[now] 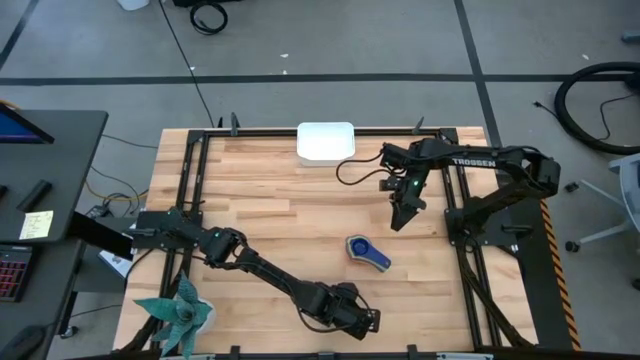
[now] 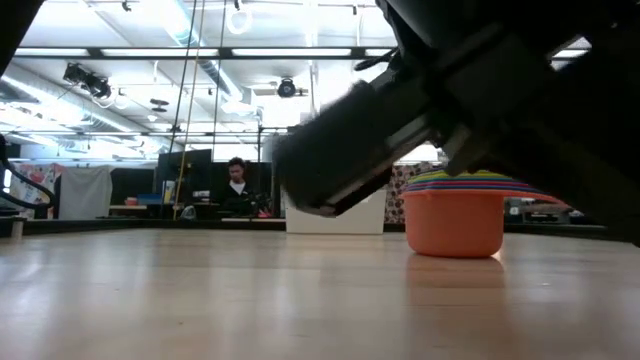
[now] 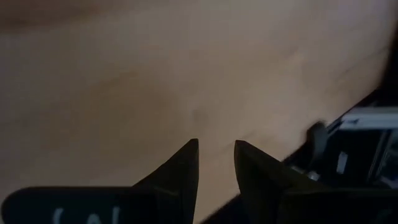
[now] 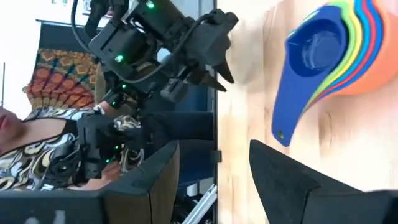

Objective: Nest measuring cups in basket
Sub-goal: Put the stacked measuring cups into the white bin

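A wooden worktop (image 1: 270,220) carries the scene, with two dark arms reaching over it from opposite sides. The white basket (image 1: 325,142) sits at the far edge, midway along, holding nothing that can be seen. The cups (image 1: 367,252) stand already nested as one stack out on the bare wood, right of centre and well apart from the basket; from above only the dark blue one on top shows, its handle pointing toward the right front corner. The low view shows the stack's orange bowl (image 2: 455,222) resting on the wood, coloured rims layered above it.

The right gripper (image 1: 401,215) hangs near the stack on its far side, between stack and basket, fingers spread and holding nothing; its wrist view looks past them to the blue cup (image 4: 311,53) and the fanned handles. The left gripper (image 1: 368,320) lies low at the near edge, on the stack's near side, its fingers (image 3: 180,177) parted by a narrow gap over bare wood with nothing between them.

In the low view a blurred dark arm fills the upper right and hides part of the stack. A teal plant-like object (image 1: 178,310) sits at the near left corner. A person (image 2: 236,188) sits far back in the room.
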{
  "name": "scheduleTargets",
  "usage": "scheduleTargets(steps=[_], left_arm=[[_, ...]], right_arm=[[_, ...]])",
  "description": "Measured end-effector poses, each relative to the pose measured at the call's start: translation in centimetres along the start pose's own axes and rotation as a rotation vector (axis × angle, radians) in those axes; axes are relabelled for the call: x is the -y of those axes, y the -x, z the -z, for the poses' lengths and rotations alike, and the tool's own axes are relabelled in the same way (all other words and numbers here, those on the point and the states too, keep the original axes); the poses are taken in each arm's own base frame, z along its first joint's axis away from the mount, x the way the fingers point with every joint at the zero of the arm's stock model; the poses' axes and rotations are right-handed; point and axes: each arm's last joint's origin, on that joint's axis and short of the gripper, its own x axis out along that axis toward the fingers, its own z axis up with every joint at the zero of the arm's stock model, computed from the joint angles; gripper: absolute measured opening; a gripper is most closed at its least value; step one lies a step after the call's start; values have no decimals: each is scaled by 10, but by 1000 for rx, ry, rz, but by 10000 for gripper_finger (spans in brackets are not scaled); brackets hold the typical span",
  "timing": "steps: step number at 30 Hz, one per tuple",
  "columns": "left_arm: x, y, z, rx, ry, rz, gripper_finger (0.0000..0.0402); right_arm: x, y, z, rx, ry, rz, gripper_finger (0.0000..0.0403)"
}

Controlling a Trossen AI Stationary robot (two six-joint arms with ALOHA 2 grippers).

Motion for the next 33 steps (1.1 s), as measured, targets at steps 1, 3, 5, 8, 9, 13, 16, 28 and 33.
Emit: scheduleTargets(steps=[1,3,5,8,9,13,16,28,33], left_arm=[[0,0,-1,32,-6,10,107],[3,0,-3,74,-1,38,107],[7,-1,-8,79,7,72,107],[14,-2,-18,86,-3,113,107],[15,-2,-21,95,-5,121,107],[19,-3,-39,147,43,131,107],[22,-5,-47,79,48,123,107],[39,-2,-53,23,120,275,8],[38,2,-34,175,184,354,4]], right_arm=[[0,1,0,2,1,-1,199],[0,2,0,11,-1,-24,199],[-1,3,0,21,-9,-67,199],[-6,5,3,37,-16,-155,199],[-9,6,4,42,-9,-185,199],[-24,10,12,65,30,-279,199],[-37,15,19,81,79,-303,199],[-74,27,44,125,281,-291,199],[-77,26,46,116,297,-295,199]])
